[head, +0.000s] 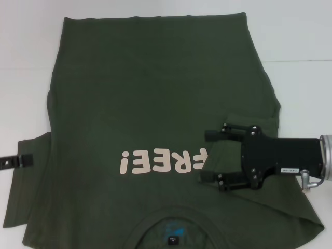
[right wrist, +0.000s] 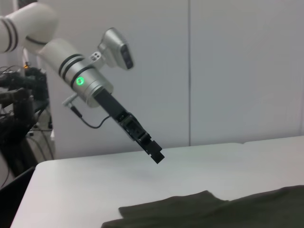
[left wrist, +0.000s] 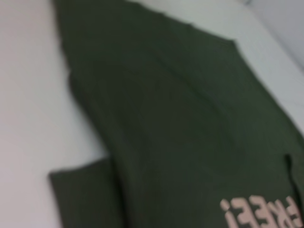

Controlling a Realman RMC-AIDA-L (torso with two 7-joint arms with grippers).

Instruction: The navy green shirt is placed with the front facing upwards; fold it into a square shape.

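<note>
Two grippers: you had both in view, but only the right one was over the cloth.
Right gripper (head: 213, 156): it sat in the lower right of the head view, reaching in from the right edge with its fingers spread wide, one tip above and one below a raised fold of fabric beside the first letter of the print. You could see nothing pinched between them.
Why it sat there: your right side of the garment looked already turned inward, so I judged the open jaws were either letting that flap go or lining up to take it.
Left gripper (right wrist: 156, 155): in the right wrist view it hung in the air at the centre left of the frame, above the table and apart from the cloth; in the head view only a dark tip showed at the far left edge. You could not tell whether its fingers were open or closed.
Navy green shirt (head: 145, 104): it filled most of the head view, front up, collar and label at the bottom centre, the pale "FREE!" lettering (head: 162, 161) just above the collar, hem toward the top.
Left sleeve (head: 26, 181): it lay flat at the lower left, not yet folded in.
Table (head: 290, 31): white, bare at the upper right corner.
</note>
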